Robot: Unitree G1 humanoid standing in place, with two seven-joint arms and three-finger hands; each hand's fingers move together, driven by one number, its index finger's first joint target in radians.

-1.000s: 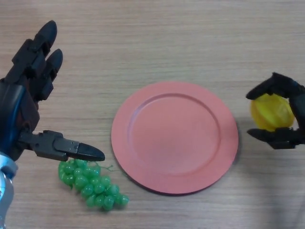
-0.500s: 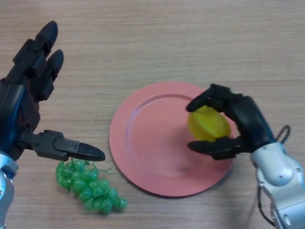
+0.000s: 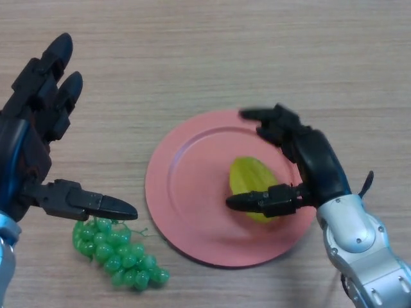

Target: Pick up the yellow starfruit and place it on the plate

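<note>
**Starfruit lies on the plate, right hand spread above it**

The right hand [image 3: 307, 157] is over the right part of the plate, fingers extended toward the far rim and thumb reaching left along the near side of the fruit; it is spread, not clasped round anything. The yellow starfruit [image 3: 252, 181] lies on the pink plate [image 3: 183, 192], right of the plate's centre, between fingers and thumb, the thumb touching or just beside its near edge. The left hand [image 3: 32, 138] hangs at the left with fingers straight and thumb pointing right. Beneath that thumb, near the plate's left rim, lie green grapes [image 3: 115, 251] on the wooden table [image 3: 212, 51].
</note>
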